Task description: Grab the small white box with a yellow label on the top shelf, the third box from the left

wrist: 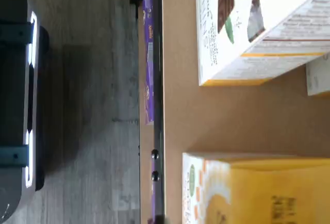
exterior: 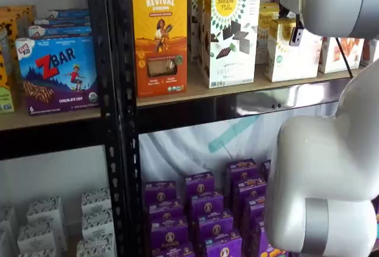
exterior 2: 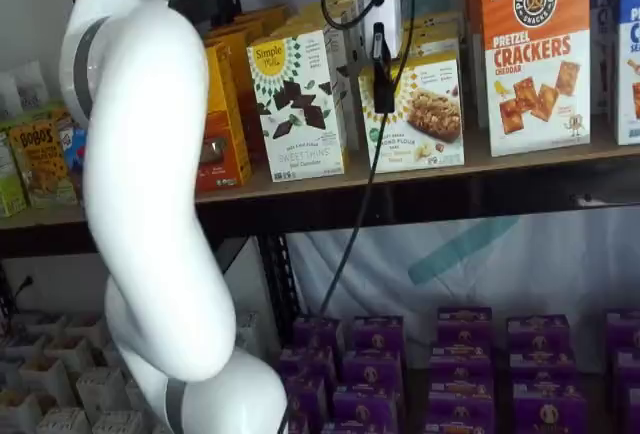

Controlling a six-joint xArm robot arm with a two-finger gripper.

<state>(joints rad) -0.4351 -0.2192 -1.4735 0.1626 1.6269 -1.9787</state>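
Top shelf: small white box, yellow logo (cookie photo); hand before it, grip unclear.

Grey wood-grain floor, black perforated upright, pale sheet behind the lower level.

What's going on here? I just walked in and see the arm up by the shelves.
A white robot arm is reaching toward the top shelf of boxed snacks. Its gripper hangs in front of the small white box, which stands between a taller white box with chocolate pieces and an orange-topped cracker box. The fingers show side-on, so open or shut is unclear. The small box stands on the shelf, not lifted.
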